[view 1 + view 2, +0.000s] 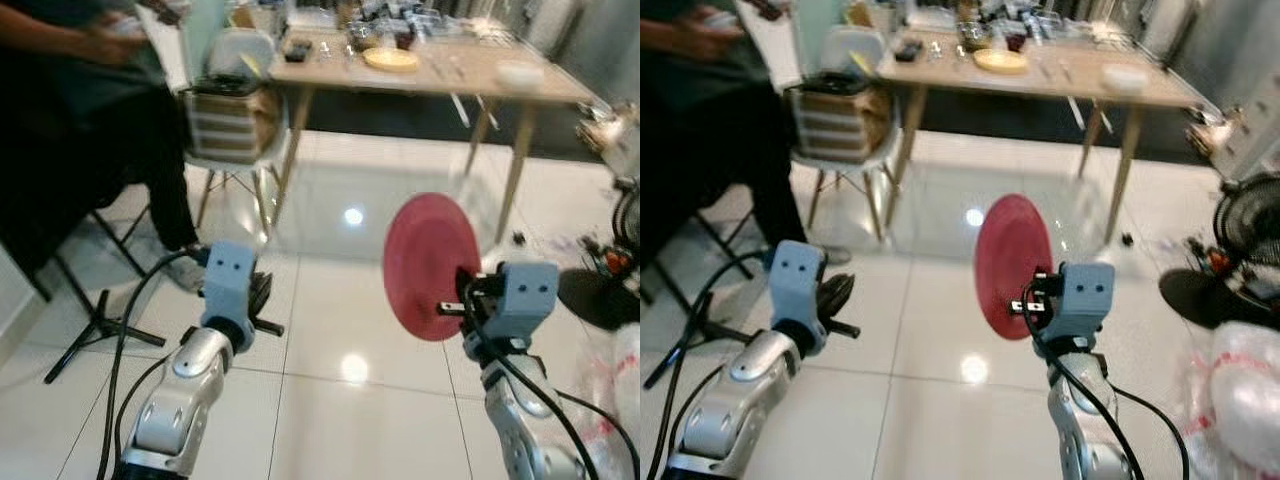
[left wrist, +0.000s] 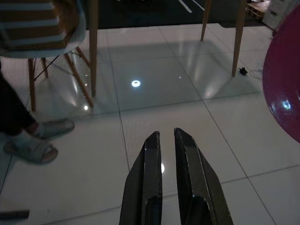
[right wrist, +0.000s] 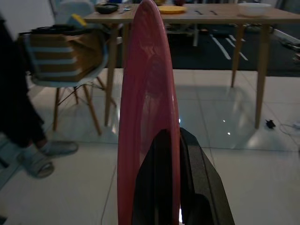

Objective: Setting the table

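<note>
Plate (image 1: 430,262) clamped upright in right gripper (image 3: 171,154).

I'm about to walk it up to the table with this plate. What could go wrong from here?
1. The right gripper pinches the red plate only at its rim, on edge; a jolt while walking might let it slip onto the tile floor.
2. The wooden table already holds dishes, including a yellow plate, so the landing spot looks tight.
3. A seated person and a loaded chair flank the left approach.
</note>
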### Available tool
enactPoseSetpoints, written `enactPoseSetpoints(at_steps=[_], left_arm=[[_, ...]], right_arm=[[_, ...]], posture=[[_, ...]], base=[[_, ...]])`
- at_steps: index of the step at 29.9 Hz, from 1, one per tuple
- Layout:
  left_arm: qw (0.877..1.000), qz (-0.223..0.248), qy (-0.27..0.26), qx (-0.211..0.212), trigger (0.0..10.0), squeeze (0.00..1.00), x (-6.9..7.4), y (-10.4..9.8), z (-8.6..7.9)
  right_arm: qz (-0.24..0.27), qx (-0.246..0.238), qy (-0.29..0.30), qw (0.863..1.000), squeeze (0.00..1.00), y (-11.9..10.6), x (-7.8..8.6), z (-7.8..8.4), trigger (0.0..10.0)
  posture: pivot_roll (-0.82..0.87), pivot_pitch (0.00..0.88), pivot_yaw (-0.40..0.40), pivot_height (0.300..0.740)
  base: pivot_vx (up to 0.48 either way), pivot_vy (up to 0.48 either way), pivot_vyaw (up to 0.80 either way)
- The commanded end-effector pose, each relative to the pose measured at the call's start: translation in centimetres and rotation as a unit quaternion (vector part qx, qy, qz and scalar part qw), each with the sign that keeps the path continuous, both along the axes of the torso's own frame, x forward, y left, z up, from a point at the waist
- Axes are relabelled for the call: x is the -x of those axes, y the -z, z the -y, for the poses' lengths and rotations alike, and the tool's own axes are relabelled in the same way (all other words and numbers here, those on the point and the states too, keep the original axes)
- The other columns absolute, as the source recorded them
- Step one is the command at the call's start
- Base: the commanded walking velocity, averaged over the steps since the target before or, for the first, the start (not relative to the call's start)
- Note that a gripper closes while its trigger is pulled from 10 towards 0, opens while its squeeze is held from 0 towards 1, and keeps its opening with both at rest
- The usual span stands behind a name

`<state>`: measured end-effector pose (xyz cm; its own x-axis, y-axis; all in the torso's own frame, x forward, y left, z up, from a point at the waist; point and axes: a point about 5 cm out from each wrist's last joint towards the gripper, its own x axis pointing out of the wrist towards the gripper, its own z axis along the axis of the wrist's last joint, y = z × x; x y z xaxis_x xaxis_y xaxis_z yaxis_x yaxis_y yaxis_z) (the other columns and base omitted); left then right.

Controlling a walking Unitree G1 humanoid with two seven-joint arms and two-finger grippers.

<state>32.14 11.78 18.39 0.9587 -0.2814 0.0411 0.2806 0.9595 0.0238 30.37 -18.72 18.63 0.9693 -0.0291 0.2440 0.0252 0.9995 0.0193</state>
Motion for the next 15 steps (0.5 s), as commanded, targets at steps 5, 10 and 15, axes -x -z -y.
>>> enactPoseSetpoints(at_steps=[5, 10, 15], left_arm=[[1.000, -0.006, 0.005, -0.003, 10.0, 0.00, 0.13, 0.35, 0.42], [1.000, -0.006, 0.006, -0.003, 10.0, 0.00, 0.13, 0.35, 0.46], [1.000, -0.005, 0.007, -0.003, 10.0, 0.00, 0.15, 0.35, 0.47]], right_arm=[[-0.003, 0.002, 0.014, 1.000, 0.00, 0.16, 0.17, 0.67, 10.0], [-0.003, 0.003, 0.017, 1.000, 0.00, 0.14, 0.17, 0.74, 10.0], [-0.002, 0.004, 0.021, 1.000, 0.00, 0.14, 0.17, 0.82, 10.0]], posture=[[0.00, 0.120, 0.071, 0.740], [0.00, 0.119, 0.070, 0.740], [0.00, 0.119, 0.070, 0.740]], base=[[0.480, 0.000, -0.80], [0.480, 0.000, -0.16], [0.480, 0.000, 0.00]])
